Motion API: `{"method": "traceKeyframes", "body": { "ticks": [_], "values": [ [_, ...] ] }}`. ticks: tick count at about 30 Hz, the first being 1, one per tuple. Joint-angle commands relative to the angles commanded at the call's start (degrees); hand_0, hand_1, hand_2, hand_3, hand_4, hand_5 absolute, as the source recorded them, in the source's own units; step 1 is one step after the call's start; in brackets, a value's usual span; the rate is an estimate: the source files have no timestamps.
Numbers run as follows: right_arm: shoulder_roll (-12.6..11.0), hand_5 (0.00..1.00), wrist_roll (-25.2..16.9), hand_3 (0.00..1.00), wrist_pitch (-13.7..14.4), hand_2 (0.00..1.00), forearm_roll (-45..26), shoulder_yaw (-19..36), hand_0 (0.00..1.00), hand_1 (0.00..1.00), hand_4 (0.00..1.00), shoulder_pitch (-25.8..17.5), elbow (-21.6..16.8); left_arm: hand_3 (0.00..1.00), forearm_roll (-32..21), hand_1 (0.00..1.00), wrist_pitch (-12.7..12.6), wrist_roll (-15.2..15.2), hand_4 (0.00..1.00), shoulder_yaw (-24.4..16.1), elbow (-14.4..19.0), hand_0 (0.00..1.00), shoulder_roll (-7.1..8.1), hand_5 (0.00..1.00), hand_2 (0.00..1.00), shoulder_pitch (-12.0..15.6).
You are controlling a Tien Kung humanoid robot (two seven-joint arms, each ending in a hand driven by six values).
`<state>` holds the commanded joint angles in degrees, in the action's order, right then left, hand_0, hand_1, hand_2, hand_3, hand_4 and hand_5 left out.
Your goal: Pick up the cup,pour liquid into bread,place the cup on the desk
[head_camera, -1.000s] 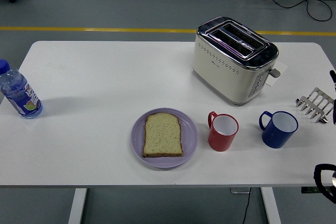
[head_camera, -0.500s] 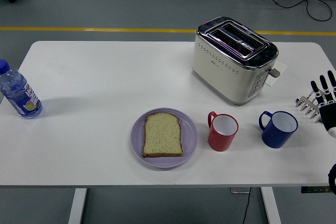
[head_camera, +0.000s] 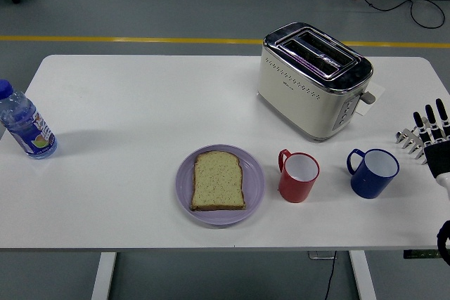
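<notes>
Red cup (head_camera: 299,176) stands upright, white inside, handle to the left, just right of the purple plate (head_camera: 256,186) with the bread (head_camera: 219,180); blue cup (head_camera: 373,172) stands further right. Right hand (head_camera: 436,142) at the right edge, fingers straight and spread, empty, over the toast rack (head_camera: 413,140). White table (head_camera: 140,110) also holds toaster (head_camera: 313,79) and bottle (head_camera: 25,123); grey floor with a yellow line (head_camera: 126,38) behind.
</notes>
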<state>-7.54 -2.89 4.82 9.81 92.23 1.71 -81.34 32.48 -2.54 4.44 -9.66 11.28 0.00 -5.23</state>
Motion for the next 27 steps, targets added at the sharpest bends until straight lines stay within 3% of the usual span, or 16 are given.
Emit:
{"method": "traceKeyframes", "body": {
  "ticks": [27],
  "values": [
    [0.51, 0.209, -1.94, 0.613, 1.36, 0.622, -4.52, 0.85, 0.632, 0.554, 0.614, 0.27, 0.5, 0.548, 0.35, 0.646, 0.08, 0.0, 0.32, -0.67, 0.07, 0.636, 0.0, 0.841, 0.656, -0.57]
  ]
}}
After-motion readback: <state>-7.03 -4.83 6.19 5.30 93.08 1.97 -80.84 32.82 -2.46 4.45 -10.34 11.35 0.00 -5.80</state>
